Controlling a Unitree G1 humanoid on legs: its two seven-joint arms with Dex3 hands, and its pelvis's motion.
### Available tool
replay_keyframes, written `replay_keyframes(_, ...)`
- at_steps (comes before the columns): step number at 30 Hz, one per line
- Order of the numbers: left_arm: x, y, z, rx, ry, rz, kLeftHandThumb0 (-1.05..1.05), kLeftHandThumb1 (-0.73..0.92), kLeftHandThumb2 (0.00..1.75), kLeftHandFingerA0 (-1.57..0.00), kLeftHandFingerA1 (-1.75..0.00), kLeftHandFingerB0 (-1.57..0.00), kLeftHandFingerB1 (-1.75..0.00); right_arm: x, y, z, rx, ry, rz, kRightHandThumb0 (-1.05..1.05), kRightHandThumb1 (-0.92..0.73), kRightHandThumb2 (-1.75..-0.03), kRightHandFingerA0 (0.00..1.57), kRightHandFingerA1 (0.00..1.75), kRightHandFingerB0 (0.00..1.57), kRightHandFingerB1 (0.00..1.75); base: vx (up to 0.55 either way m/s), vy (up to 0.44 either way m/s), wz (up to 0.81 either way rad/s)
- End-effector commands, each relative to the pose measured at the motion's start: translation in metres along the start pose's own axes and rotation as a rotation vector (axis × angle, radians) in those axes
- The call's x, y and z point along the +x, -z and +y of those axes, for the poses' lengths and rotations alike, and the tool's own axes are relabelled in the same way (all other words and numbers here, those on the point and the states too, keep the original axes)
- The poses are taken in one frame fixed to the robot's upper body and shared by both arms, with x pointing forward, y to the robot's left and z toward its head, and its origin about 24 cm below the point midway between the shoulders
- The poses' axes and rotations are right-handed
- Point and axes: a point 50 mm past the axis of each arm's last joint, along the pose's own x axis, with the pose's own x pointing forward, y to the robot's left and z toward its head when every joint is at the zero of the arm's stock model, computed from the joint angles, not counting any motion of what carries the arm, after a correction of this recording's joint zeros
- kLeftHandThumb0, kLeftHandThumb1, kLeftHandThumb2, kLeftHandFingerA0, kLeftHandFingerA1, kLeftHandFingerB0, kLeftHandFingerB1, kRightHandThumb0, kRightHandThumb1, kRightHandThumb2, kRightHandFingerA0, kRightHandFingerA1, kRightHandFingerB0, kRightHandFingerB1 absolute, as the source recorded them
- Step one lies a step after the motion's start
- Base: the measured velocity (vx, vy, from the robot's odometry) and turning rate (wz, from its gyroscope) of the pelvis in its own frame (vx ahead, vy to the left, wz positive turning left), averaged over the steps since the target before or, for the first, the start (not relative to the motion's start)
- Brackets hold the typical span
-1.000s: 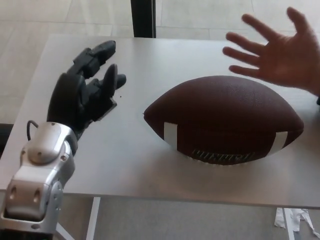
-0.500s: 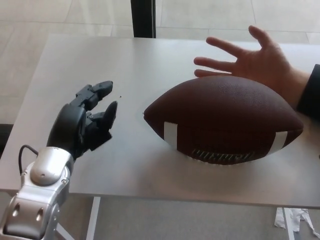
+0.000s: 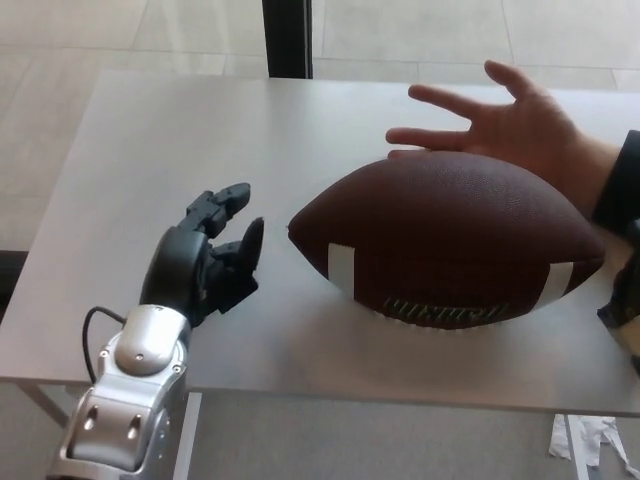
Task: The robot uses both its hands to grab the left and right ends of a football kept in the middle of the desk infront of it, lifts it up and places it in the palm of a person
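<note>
Head view. The football (image 3: 450, 240) is a brown, pebble-grained oval tapering to a blunt point at each end, with a white stripe near either tip and gold lettering along its lower side. It lies lengthwise across the middle of the desk (image 3: 150, 140), a smooth, matte grey slab with rounded corners.

My left hand (image 3: 210, 262), black and thick-fingered on a silver, hard-shelled forearm, stands over the desk just beside the ball's left tip, near it but not touching. Its fingers are apart and hold nothing.

At the right edge a small dark shape (image 3: 622, 300) shows near the ball's right tip; it is my right hand, but I cannot tell how its fingers are set.

A person's hand (image 3: 510, 125), palm open and fingers spread, is held at the ball's far side, with a dark sleeve (image 3: 618, 185) at the wrist.
</note>
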Motion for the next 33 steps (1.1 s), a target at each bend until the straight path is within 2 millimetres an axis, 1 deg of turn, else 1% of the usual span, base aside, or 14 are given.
replay_keyframes(1, 0.006, 0.007, -0.009, -0.019, -0.025, 0.035, -0.92, 0.80, 1.21, -0.29, -0.63, -0.08, -0.37, 0.005, -0.001, 0.001, 0.018, 0.015, 0.007, -1.02, -0.82, -1.19, 0.28, 0.50, 0.12, 0.40, 0.00, 0.000, 0.00)
replay_keyframes(3, 0.010, 0.003, -0.014, -0.074, -0.025, 0.034, -1.01, 0.92, 0.84, -0.30, -0.59, -0.10, -0.30, 0.008, -0.004, 0.002, 0.036, 0.006, 0.001, -0.97, -0.92, -0.79, 0.28, 0.42, 0.13, 0.32, 0.00, 0.000, 0.00)
replay_keyframes(7, 0.014, -0.001, -0.021, -0.154, -0.039, 0.049, -1.05, 0.84, 1.25, -0.31, -0.64, -0.08, -0.25, 0.008, -0.006, 0.005, 0.074, 0.001, -0.012, -0.91, -0.75, -1.16, 0.21, 0.51, 0.10, 0.39, 0.00, 0.000, 0.00)
replay_keyframes(9, 0.016, -0.002, -0.026, -0.177, -0.040, 0.051, -1.00, 0.92, 0.77, -0.37, -0.62, -0.05, -0.30, 0.008, -0.005, 0.007, 0.093, 0.008, 0.001, -1.00, -0.91, -0.79, 0.28, 0.42, 0.14, 0.31, 0.00, 0.000, 0.00)
replay_keyframes(14, 0.015, 0.002, -0.036, -0.253, -0.023, 0.051, -1.01, 0.86, 1.25, -0.35, -0.64, -0.08, -0.29, 0.010, -0.002, 0.012, 0.101, 0.004, -0.002, -0.99, -0.92, -0.78, 0.33, 0.42, 0.14, 0.30, 0.00, 0.000, 0.00)
replay_keyframes(15, 0.015, 0.004, -0.038, -0.266, -0.020, 0.057, -1.04, 0.87, 1.25, -0.35, -0.64, -0.09, -0.28, 0.010, -0.003, 0.014, 0.101, -0.001, -0.004, -1.05, -0.82, -1.20, 0.29, 0.51, 0.11, 0.40, 0.00, 0.000, 0.00)
replay_keyframes(19, 0.013, 0.012, -0.042, -0.292, -0.016, 0.083, -1.03, 0.87, 1.26, -0.36, -0.65, -0.08, -0.26, 0.011, 0.000, 0.019, 0.131, -0.005, 0.003, -0.98, -0.92, -0.73, 0.42, 0.49, 0.17, 0.33, 0.00, 0.000, 0.00)
replay_keyframes(22, 0.013, 0.014, -0.044, -0.315, -0.020, 0.088, -0.98, 0.92, 0.85, -0.42, -0.62, -0.10, -0.28, 0.011, 0.005, 0.022, 0.139, -0.025, 0.012, -1.03, -0.82, -1.19, 0.38, 0.56, 0.12, 0.42, 0.00, 0.000, 0.00)
replay_keyframes(23, 0.013, 0.014, -0.045, -0.323, -0.019, 0.087, -1.01, 0.92, 0.87, -0.42, -0.63, -0.09, -0.26, 0.011, 0.006, 0.023, 0.142, -0.033, 0.019, -1.01, -0.92, -0.72, 0.40, 0.46, 0.15, 0.31, 0.00, 0.000, 0.00)
replay_keyframes(24, 0.014, 0.014, -0.045, -0.324, -0.019, 0.089, -1.01, 0.86, 1.26, -0.43, -0.67, -0.06, -0.24, 0.011, 0.008, 0.023, 0.145, -0.035, 0.023, -1.04, -0.81, -1.19, 0.38, 0.56, 0.14, 0.41, 0.00, 0.000, 0.00)
replay_keyframes(26, 0.014, 0.016, -0.048, -0.312, -0.015, 0.091, -1.03, 0.92, 0.86, -0.51, -0.67, -0.13, -0.27, 0.010, 0.010, 0.025, 0.145, -0.042, 0.030, -1.00, -0.92, -0.75, 0.42, 0.48, 0.14, 0.35, 0.00, 0.000, 0.00)
replay_keyframes(27, 0.014, 0.016, -0.048, -0.308, -0.015, 0.092, -0.94, 0.81, 1.23, -0.52, -0.72, -0.09, -0.31, 0.010, 0.010, 0.026, 0.149, -0.046, 0.033, -1.05, -0.81, -1.20, 0.40, 0.55, 0.11, 0.39, 0.00, 0.000, 0.00)
replay_keyframes(28, 0.014, 0.016, -0.049, -0.310, -0.018, 0.101, -0.96, 0.83, 1.23, -0.52, -0.70, -0.11, -0.34, 0.011, 0.009, 0.028, 0.149, -0.055, 0.036, -1.00, -0.92, -0.77, 0.51, 0.50, 0.14, 0.37, 0.00, 0.000, 0.00)
replay_keyframes(33, 0.016, 0.016, -0.048, -0.292, -0.017, 0.110, -1.02, 0.92, 0.85, -0.56, -0.65, -0.15, -0.30, 0.013, -0.004, 0.034, 0.142, -0.109, -0.002, -0.97, -0.75, -1.17, 0.50, 0.59, 0.09, 0.36, 0.00, 0.000, 0.00)
